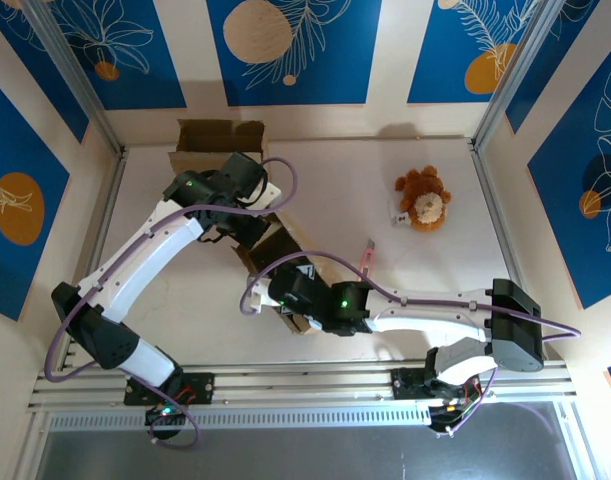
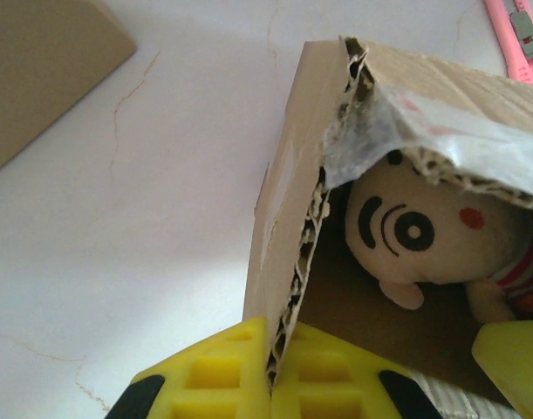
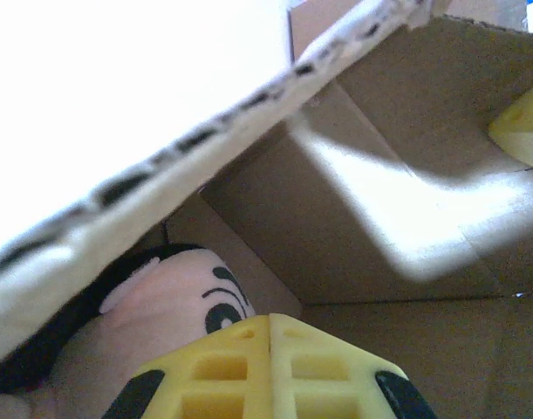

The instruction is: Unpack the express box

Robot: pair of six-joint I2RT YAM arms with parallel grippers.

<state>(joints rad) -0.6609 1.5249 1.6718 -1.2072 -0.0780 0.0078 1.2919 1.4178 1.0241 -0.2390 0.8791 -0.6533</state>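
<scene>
The brown express box [image 1: 285,243] lies open at the middle of the table, between both arms. My left gripper [image 1: 253,228] is at its far-left side; its yellow jaws [image 2: 279,345] are shut on the torn corrugated edge of a box flap [image 2: 292,218], holding it up. Under the flap lies a pale-faced plush doll [image 2: 414,231] with black eye markings. My right gripper [image 1: 285,295] reaches into the box [image 3: 379,201] from the near side. Its jaws [image 3: 269,327] are shut with nothing between them, right beside the doll's face [image 3: 179,305].
A small lion plush [image 1: 422,200] sits out on the table at the right. A pink utility knife [image 1: 368,258] lies just right of the box. A second cardboard box [image 1: 220,140] stands against the back wall at the left.
</scene>
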